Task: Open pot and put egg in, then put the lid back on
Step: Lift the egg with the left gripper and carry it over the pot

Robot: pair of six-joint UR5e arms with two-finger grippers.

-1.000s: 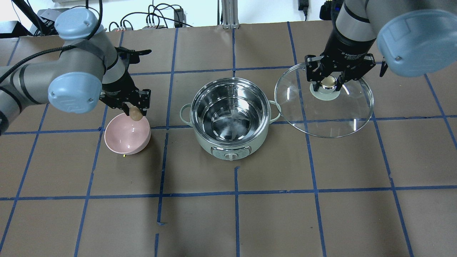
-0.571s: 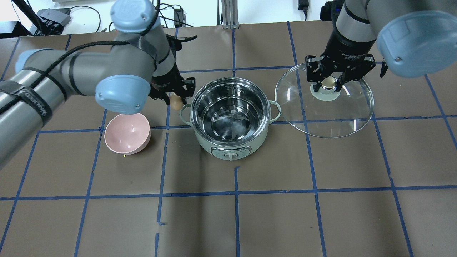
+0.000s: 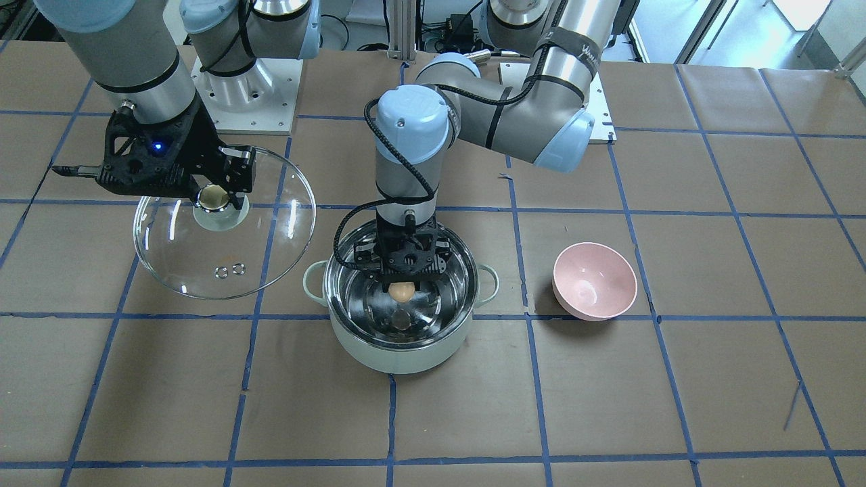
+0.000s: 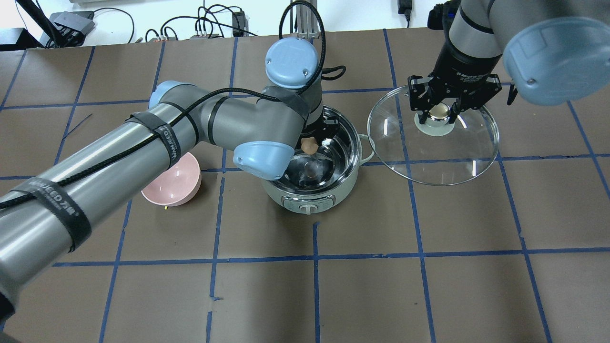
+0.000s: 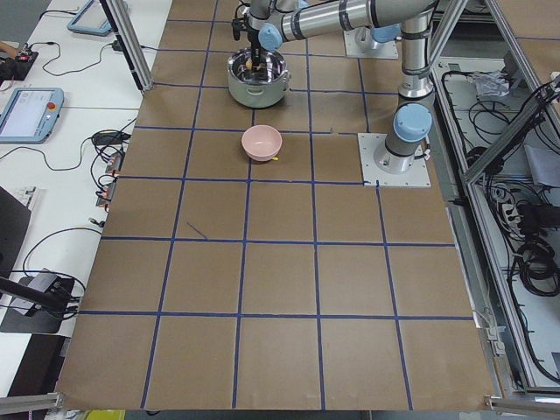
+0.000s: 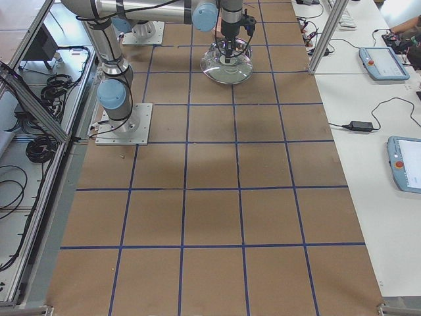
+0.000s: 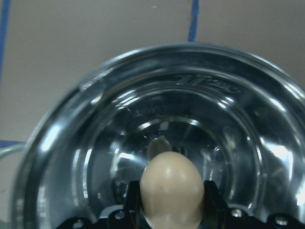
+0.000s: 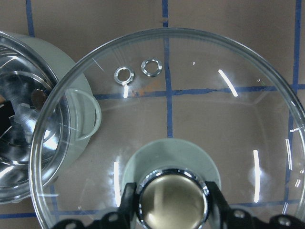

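Observation:
The mint-green pot (image 3: 399,352) (image 4: 305,195) stands open at the table's middle, steel interior showing (image 7: 190,124). My left gripper (image 3: 402,292) (image 4: 309,145) is shut on the light-brown egg (image 3: 401,291) (image 4: 310,144) (image 7: 171,188) and holds it above the pot's bowl, inside the rim. My right gripper (image 3: 215,197) (image 4: 439,113) is shut on the knob (image 8: 172,198) of the clear glass lid (image 3: 270,243) (image 4: 429,166) (image 8: 228,86), holding it raised beside the pot, on the pot's right in the overhead view.
An empty pink bowl (image 3: 595,283) (image 4: 171,183) sits left of the pot in the overhead view, partly under my left arm. The brown tabletop is marked with blue tape lines (image 4: 314,257). Cables run along the far edge.
My left arm has carried the egg rightward from above the pink bowl, past the pot's handle, to over the pot's inside. The right gripper and lid have stayed in place.

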